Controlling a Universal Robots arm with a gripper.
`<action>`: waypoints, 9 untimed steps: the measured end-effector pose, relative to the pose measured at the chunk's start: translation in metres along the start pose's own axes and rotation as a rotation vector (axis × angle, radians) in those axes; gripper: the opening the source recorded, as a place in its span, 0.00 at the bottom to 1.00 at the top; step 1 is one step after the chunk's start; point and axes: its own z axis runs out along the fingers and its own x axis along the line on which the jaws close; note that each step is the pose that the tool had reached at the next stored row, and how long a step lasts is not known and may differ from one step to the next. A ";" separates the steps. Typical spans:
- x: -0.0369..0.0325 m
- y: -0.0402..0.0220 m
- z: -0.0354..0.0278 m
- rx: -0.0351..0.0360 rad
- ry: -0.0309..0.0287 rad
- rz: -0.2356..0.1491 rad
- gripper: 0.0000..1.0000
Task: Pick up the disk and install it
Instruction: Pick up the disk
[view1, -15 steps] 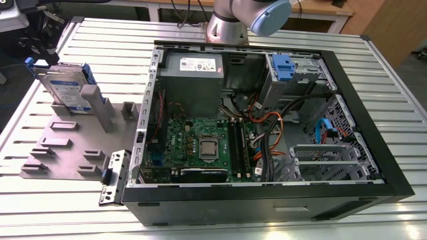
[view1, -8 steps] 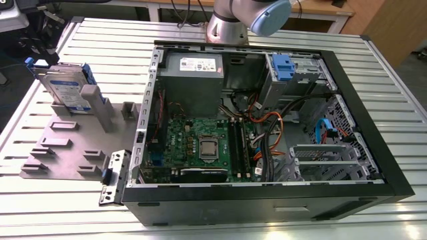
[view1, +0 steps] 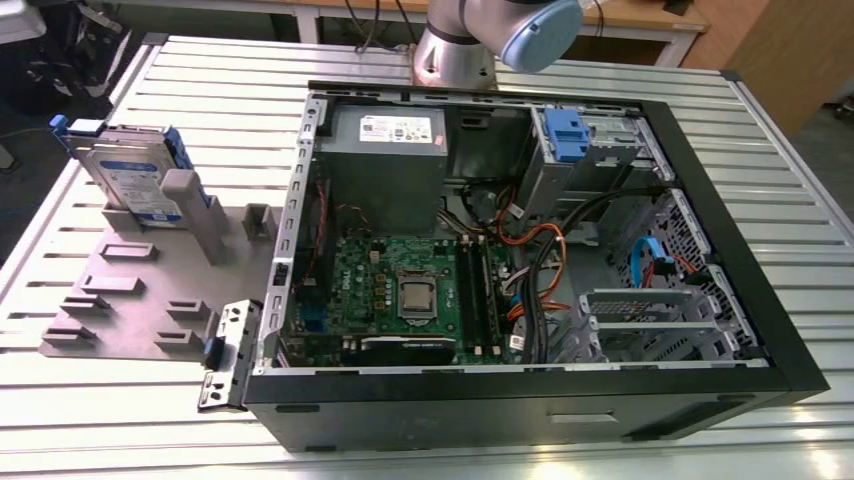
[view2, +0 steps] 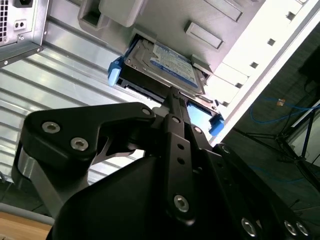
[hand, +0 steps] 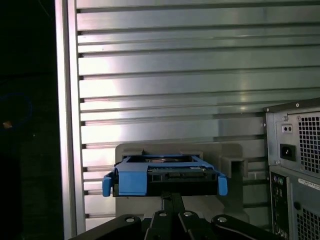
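The disk (view1: 134, 182) stands on edge in a grey holder (view1: 187, 215) at the exterior view's left, its white-and-blue label facing out and a blue carrier frame round it. In both wrist views my gripper (hand: 172, 199) (view2: 172, 96) hangs short of the disk (hand: 165, 179) (view2: 167, 62), apart from it. Its fingers are shut together with nothing between them. The first wrist view looks at the disk's blue end edge-on. The second wrist view catches its labelled face.
An open computer case (view1: 747, 330) lies on the slatted metal table (view1: 80, 420), right of the holder's grey base plate (view1: 127, 300). Inside are a power supply (view1: 384, 150), a motherboard (view1: 400, 290) and a drive bay with a blue tab (view1: 567, 135). The arm's base (view1: 461, 45) stands behind the case.
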 end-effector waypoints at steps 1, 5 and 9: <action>-0.0001 0.0001 -0.0027 0.0000 -0.0001 0.000 0.11; -0.0004 0.0006 -0.0141 -0.0001 0.0000 0.000 0.11; -0.0005 0.0008 -0.0216 0.0000 0.0001 0.000 0.11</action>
